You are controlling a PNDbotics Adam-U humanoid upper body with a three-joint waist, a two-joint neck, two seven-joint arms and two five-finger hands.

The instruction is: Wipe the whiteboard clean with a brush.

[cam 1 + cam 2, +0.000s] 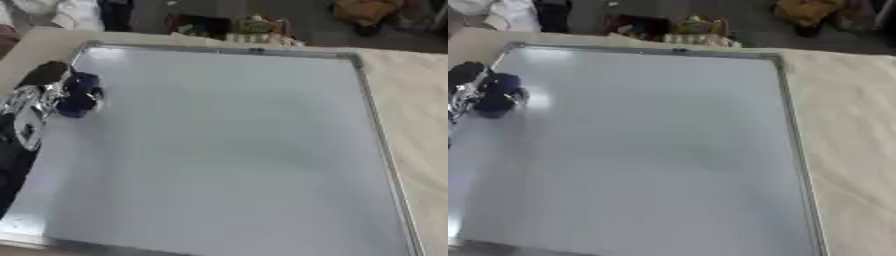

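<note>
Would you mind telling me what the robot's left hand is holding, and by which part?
The left hand holds a dark blue brush against the whiteboard near its upper left corner; which part of the brush it holds cannot be told.

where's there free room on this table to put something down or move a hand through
The whiteboard is bare across its centre, near end and right side. Right of its frame runs an open strip of beige table. The board's upper left is crowded: the left hand holds the blue brush there.

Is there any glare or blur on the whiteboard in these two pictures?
Left eye view: the whole picture is soft, and the whiteboard looks grey with bright glare at its upper left and lower left corners and a darker band across its middle. Right eye view: a pale bright patch lies on the board beside the blue brush at the left hand; background clutter is blurred.
</note>
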